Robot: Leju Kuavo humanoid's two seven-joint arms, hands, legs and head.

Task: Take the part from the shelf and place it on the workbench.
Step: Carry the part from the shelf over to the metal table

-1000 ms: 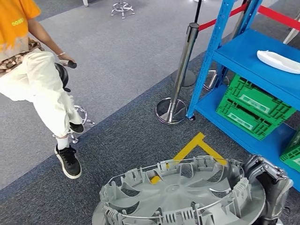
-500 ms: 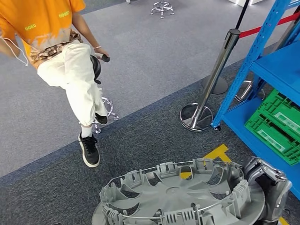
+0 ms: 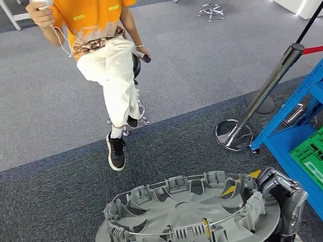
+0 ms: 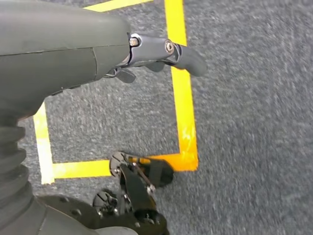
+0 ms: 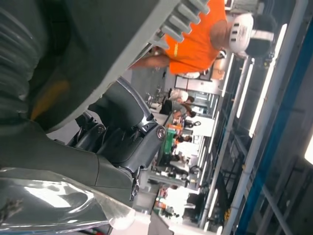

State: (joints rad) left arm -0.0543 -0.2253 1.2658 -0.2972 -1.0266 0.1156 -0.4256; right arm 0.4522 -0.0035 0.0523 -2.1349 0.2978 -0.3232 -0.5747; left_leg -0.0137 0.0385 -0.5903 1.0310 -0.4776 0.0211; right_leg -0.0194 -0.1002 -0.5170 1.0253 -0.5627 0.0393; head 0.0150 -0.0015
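Observation:
The part is a large grey plastic wheel cover (image 3: 182, 212), lying flat with its ribbed inner side up at the bottom of the head view. My right hand (image 3: 283, 199) grips its right rim. In the right wrist view the cover's toothed edge (image 5: 110, 39) runs just past the hand's dark fingers (image 5: 122, 142), which wrap under it. My left hand (image 4: 147, 54) hangs over grey carpet with its fingers apart and holds nothing.
A person in an orange shirt and white trousers (image 3: 110, 65) sits on a stool ahead, one foot raised. A chrome barrier post (image 3: 263, 96) stands on the right. The blue shelf (image 3: 301, 101) with a green crate (image 3: 310, 156) is at the right edge. Yellow floor tape (image 4: 182, 98) lies below.
The camera has turned left: the person, post and shelf have all slid right in the picture, and the shelf is mostly out of frame. The wheel cover stays in my right hand.

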